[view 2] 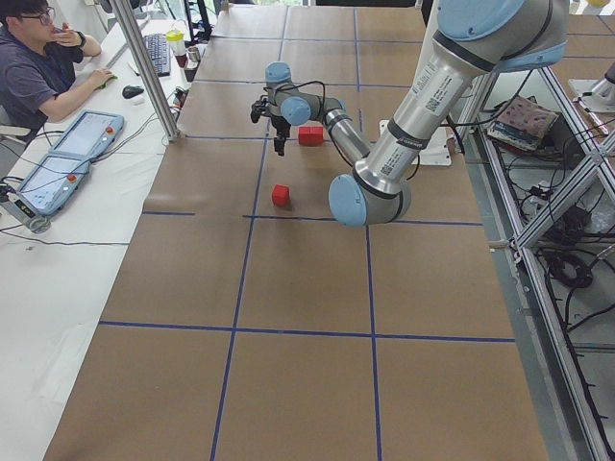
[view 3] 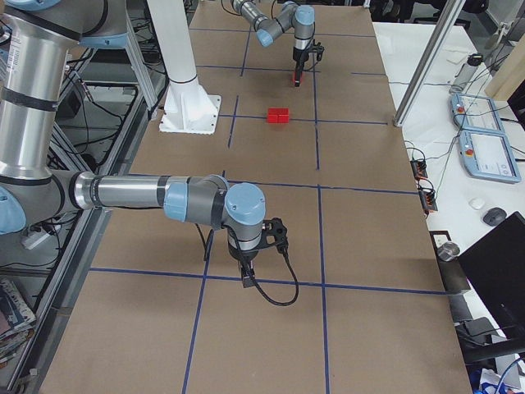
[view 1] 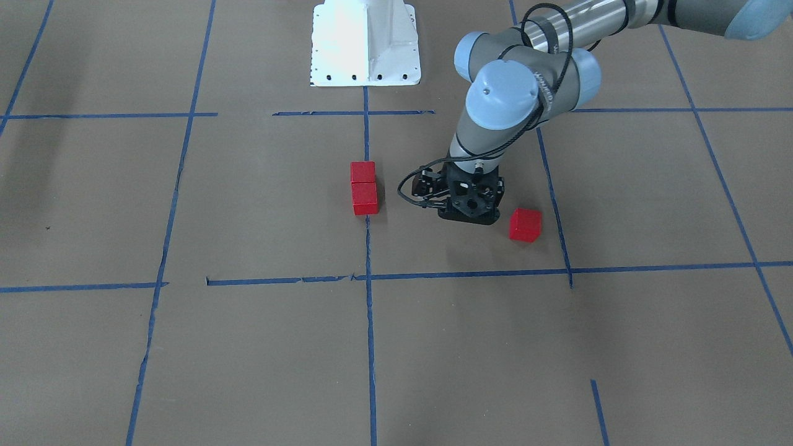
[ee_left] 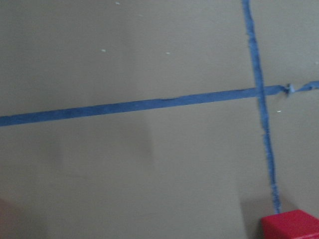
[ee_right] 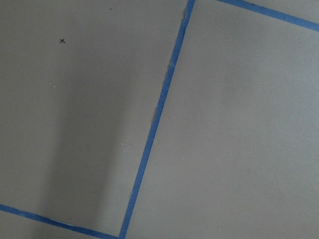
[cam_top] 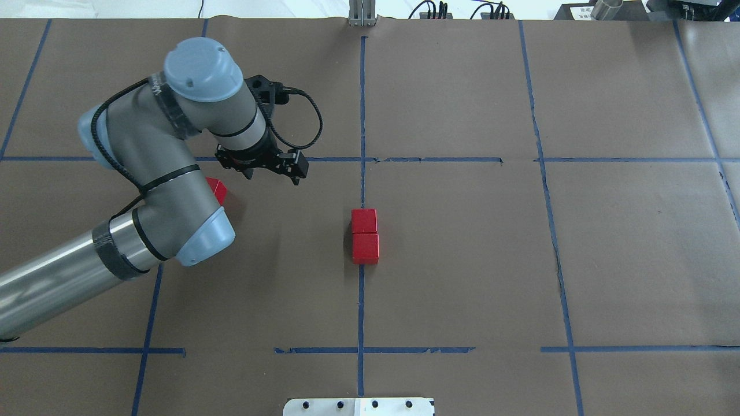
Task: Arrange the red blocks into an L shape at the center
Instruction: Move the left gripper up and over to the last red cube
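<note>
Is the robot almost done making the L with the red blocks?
About two thirds. Two red blocks sit touching in a row on the center's blue line. The third block lies apart, beside the left claw, not in it. It must still join the pair sideways to make the L.

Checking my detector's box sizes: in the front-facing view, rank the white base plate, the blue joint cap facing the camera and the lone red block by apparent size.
Largest: white base plate.
Middle: blue joint cap, though it is raised toward the camera, which inflates it.
Smallest: lone red block.
</note>
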Tool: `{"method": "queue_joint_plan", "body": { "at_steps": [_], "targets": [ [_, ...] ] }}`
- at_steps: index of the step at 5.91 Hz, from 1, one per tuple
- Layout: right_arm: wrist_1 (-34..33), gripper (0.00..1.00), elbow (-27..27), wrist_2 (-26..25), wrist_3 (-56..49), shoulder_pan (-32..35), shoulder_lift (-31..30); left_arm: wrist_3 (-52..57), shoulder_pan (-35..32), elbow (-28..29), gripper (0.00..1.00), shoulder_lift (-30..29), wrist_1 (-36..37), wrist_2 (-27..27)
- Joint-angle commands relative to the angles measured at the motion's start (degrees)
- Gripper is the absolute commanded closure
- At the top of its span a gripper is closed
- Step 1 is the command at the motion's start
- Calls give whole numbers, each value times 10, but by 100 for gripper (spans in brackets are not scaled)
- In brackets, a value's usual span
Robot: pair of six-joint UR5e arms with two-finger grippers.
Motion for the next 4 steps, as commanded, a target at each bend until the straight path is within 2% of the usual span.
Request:
{"method": "queue_joint_plan", "body": {
  "at_steps": [1, 4],
  "targets": [
    [0, 0, 0, 0, 0, 0, 0, 24, -27, -12, 0, 45, -5, 3],
    [-1, 0, -1, 0, 0, 0, 2, 111, -32, -6, 0, 72, -15, 6]
  ]
}}
